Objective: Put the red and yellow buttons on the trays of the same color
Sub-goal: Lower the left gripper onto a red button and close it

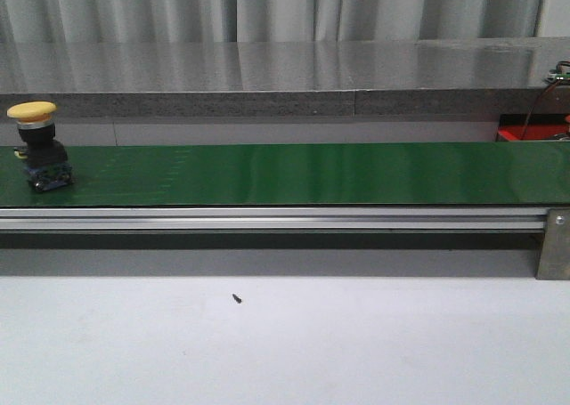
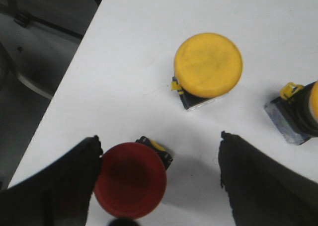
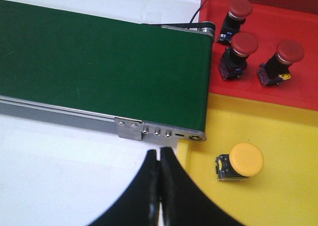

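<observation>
In the left wrist view my left gripper [image 2: 160,136] is open over the white table. A red button [image 2: 130,180] stands between its fingers, close against one finger [image 2: 64,186] and well apart from the other. A yellow button [image 2: 207,64] stands beyond it, and another button [image 2: 298,116] shows at the frame's edge. In the right wrist view my right gripper [image 3: 159,154] is shut on nothing, at the conveyor's end. The red tray [image 3: 248,89] holds three red buttons [image 3: 241,49]. The yellow tray [image 3: 288,136] holds one yellow button [image 3: 241,161]. Another yellow button [image 1: 36,147] stands on the belt's far left.
The green conveyor belt [image 1: 303,174] runs across the table on an aluminium rail [image 1: 267,218]. A corner of the red tray [image 1: 525,133] shows at the belt's right end. The white table's edge [image 2: 64,82] drops off beside the left gripper. A small dark speck [image 1: 237,298] lies on the table.
</observation>
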Action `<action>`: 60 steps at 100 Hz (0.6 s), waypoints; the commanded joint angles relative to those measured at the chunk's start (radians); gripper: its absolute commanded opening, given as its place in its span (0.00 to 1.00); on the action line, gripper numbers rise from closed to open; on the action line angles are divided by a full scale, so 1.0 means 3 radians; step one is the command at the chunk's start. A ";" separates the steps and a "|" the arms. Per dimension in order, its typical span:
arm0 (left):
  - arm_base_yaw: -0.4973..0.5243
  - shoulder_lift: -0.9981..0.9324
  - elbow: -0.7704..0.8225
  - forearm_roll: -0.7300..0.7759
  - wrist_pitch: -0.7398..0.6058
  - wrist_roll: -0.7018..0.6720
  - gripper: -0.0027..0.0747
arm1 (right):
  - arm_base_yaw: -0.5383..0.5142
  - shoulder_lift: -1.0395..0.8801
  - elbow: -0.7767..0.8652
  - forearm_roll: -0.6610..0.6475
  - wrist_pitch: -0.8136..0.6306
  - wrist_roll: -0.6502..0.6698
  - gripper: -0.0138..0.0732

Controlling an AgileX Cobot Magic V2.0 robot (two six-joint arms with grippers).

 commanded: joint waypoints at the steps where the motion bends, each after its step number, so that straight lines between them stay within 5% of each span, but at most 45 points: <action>1: -0.0001 -0.0150 -0.0110 0.0044 -0.0109 -0.0079 0.66 | -0.0003 -0.0017 -0.0088 0.0001 -0.0188 -0.0013 0.08; 60: 0.0005 -0.0082 -0.0110 0.0372 -0.0142 -0.0345 0.60 | -0.0003 -0.0017 -0.0088 0.0001 -0.0188 -0.0013 0.08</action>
